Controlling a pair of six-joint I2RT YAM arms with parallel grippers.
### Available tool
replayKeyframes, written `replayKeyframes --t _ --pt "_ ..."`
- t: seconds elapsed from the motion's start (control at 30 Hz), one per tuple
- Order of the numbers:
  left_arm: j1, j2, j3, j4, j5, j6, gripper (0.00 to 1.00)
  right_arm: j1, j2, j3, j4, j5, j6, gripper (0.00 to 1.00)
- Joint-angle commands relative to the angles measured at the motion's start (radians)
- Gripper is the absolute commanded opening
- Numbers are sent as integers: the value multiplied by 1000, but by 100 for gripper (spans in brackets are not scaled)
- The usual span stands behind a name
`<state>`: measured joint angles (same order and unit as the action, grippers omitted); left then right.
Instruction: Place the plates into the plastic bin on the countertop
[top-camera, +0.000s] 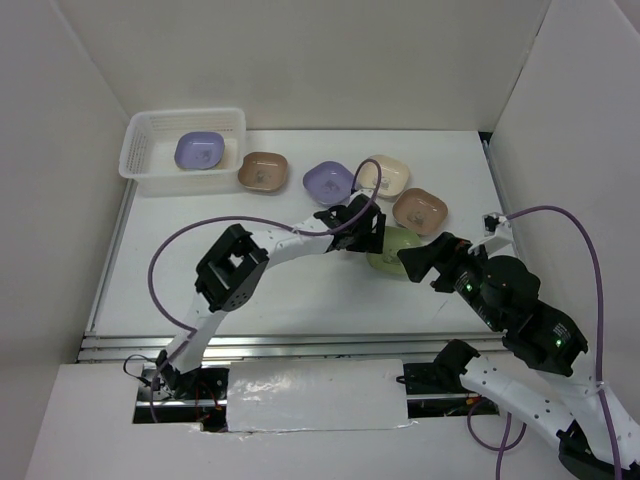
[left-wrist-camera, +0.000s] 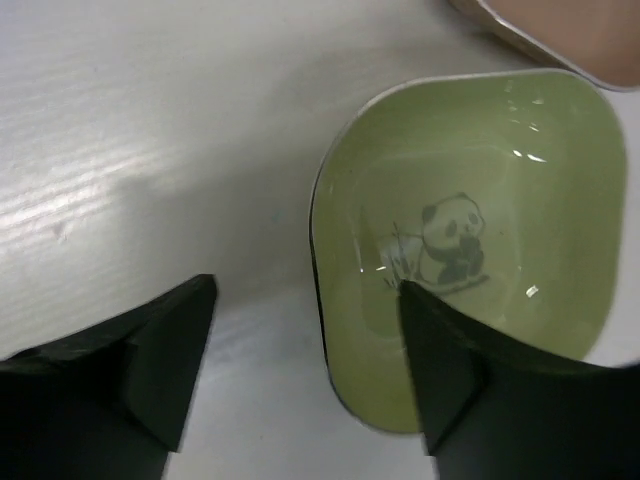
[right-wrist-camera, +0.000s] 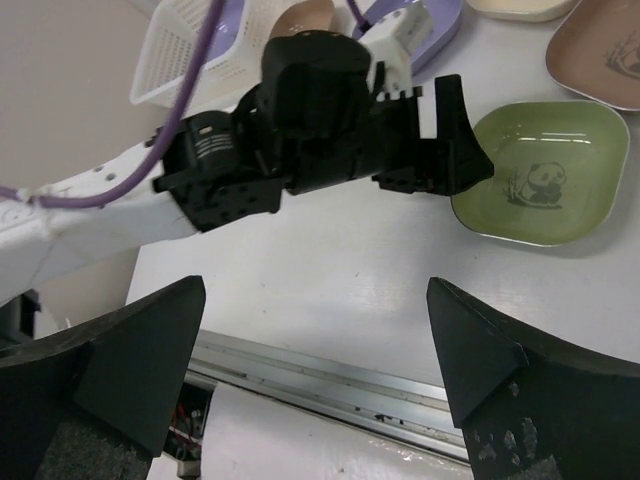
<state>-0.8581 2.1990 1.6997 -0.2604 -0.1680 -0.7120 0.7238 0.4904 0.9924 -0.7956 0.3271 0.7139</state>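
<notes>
Half the green plate (top-camera: 393, 247) hidden, left hand (top-camera: 367, 236) overhead

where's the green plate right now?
Top view: green plate on the countertop, right of centre, just nearer than the right-hand brown plate; the open left gripper straddles its left rim.

Green panda dish (left-wrist-camera: 480, 250) at the left jaws: glossy and smooth, sharp specular spots inside. Left jaws: black matt plastic, slightly grainy. Surface (left-wrist-camera: 150, 120) under them: white, matt, faint streaky texture. Brown dish (left-wrist-camera: 570, 30) just beyond the jaws: smooth, soft sheen. Bin (top-camera: 140, 150) well beyond: white translucent plastic lattice. Rail (right-wrist-camera: 330, 385) below the right jaws: bare brushed metal. Cable (top-camera: 597, 300): smooth purple sleeve.
</notes>
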Motion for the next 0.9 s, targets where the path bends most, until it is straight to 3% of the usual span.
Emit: replayKeyframes --t 0.0,0.07,0.1,0.2,0.37,0.5,0.57,0.7,0.73,0.77,0.87 --pt "1 76 124 -48 -36 -10 82 -4 -7 0 -24 -8 -2 100" --pt "-1 108 146 -63 -37 -7 63 -4 -12 0 -24 -8 -4 100" --pt "-2 104 143 -72 -53 -13 37 -3 -13 0 -25 -5 -5 100" --pt "-13 58 92 -123 -96 -26 0 -4 -15 0 -24 -3 -8 100" --pt "-39 -243 -125 -319 -399 -108 0 -4 -16 3 -22 -10 -14 100" --pt "34 -516 -224 -279 -459 -17 0 -3 -6 -20 36 -22 -25 100" --pt "146 -560 -221 -228 -418 96 0 -4 22 -29 64 -42 -28 100" --pt "388 -513 -147 -177 -392 111 0 -4 54 -57 108 -83 -51 100" --pt "500 -492 -118 -153 -354 105 0 -4 56 -63 124 -91 -62 100" --pt "554 -439 -68 -119 -238 156 0 -4 62 -67 130 -97 -67 100" --pt "735 -305 59 -6 -83 224 0 -4 71 -87 154 -121 -90 100"
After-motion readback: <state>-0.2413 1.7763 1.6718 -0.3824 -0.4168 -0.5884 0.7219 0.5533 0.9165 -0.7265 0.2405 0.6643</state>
